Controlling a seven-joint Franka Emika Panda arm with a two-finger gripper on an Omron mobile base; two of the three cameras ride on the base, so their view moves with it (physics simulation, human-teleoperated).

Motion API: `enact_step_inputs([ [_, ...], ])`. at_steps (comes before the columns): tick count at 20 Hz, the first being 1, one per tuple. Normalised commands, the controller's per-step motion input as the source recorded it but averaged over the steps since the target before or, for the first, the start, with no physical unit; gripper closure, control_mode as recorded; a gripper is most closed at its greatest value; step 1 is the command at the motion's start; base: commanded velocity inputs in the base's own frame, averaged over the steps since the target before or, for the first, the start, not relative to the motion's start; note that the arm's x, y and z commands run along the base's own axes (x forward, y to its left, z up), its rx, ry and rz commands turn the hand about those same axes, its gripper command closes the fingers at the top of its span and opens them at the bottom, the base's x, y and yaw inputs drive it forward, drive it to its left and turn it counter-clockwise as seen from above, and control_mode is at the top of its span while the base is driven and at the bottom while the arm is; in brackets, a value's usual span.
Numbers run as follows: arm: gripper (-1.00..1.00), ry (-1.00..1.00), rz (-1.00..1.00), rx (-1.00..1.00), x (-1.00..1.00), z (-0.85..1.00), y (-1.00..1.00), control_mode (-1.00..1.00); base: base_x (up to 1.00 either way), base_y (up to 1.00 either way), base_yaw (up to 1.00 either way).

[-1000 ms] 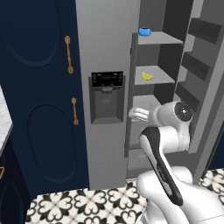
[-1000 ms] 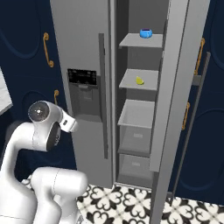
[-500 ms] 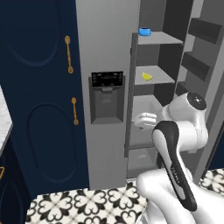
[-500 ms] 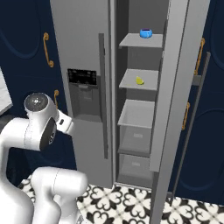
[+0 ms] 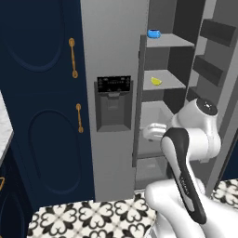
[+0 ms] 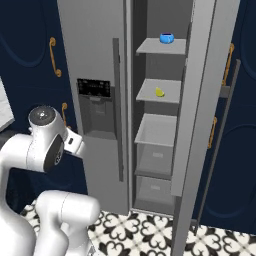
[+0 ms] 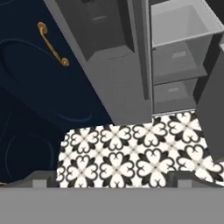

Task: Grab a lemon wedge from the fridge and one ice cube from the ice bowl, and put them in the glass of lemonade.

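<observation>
Lemon wedge (image 6: 159,92) on middle fridge (image 6: 100,60) shelf, long axis seemingly across shelf; jaws spread wide, empty.

Tall navy cabinet doors (image 5: 42,93) with raised oval panels are seen along the far wall, to the left of the grey appliance, and each is fitted with a slim brass handle (image 5: 73,57). More navy panelling (image 6: 242,120) with brass handles is seen on the far right. The floor (image 7: 131,153) is laid with white tiles bearing a black floral pattern, and a sliver of pale marbled countertop (image 5: 3,125) is visible at the left edge, the whole being evenly and softly lit.
</observation>
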Motion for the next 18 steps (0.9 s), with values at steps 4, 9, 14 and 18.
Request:
enact_step_inputs([
  [4,-1.0,0.01,-0.22,0.0,0.0,-0.26,-0.38,-1.0,0.0,0.0,0.0],
  [9,-1.0,0.03,-0.25,0.0,0.0,-0.08,-0.65,-1.0,0.0,0.0,0.0],
  [14,-1.0,0.0,-0.05,-0.02,-0.17,0.0,0.25,-1.0,0.0,0.0,0.0],
  [18,-1.0,0.0,0.0,-0.04,-0.02,-0.09,0.46,-1.0,0.0,0.0,0.0],
])
